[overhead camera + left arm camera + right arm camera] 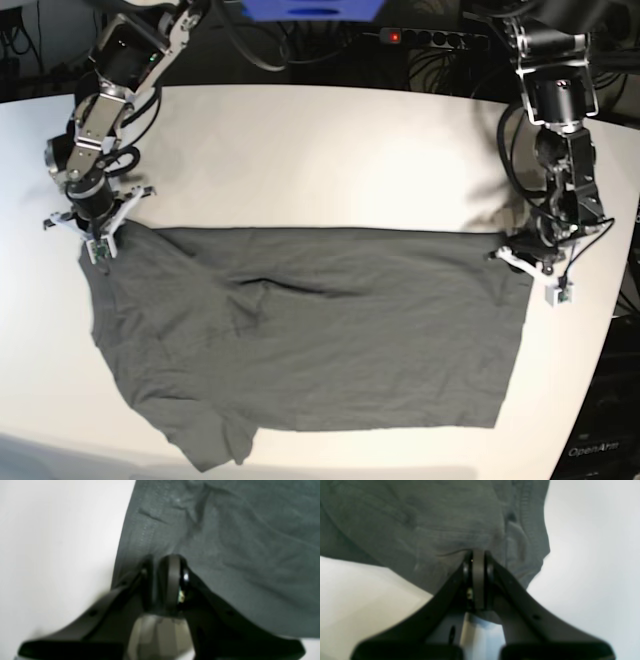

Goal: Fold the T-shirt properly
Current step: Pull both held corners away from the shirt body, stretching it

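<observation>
A dark grey, wrinkled short-sleeved T-shirt (310, 335) lies spread across the near half of a white, rounded table (320, 150).

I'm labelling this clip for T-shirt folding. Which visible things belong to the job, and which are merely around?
Job:
T-shirt
left pincer
right pincer

Merely around:
white table
power strip
cables

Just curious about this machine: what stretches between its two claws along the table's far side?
The T-shirt's straight top edge, pulled between the right end effector and left end effector, both pinching it. The base view shows this.
</observation>
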You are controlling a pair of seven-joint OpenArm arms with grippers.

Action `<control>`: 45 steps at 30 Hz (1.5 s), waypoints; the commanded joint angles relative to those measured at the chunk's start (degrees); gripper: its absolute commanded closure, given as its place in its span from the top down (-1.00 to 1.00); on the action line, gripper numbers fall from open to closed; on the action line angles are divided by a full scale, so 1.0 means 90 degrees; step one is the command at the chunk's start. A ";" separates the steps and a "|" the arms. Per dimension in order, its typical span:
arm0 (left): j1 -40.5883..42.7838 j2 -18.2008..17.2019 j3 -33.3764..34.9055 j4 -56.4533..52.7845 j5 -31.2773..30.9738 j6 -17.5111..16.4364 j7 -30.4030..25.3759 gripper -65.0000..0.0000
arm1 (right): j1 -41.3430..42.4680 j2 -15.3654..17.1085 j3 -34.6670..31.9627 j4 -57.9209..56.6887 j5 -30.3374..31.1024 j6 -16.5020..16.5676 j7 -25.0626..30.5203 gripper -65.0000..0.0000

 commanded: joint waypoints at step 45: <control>0.2235 -0.0253 -0.0023 0.0748 0.0137 -0.0634 0.0572 -0.73 | -0.2102 0.0020 0.0040 0.0324 -0.0390 0.0142 -0.0368 -1.00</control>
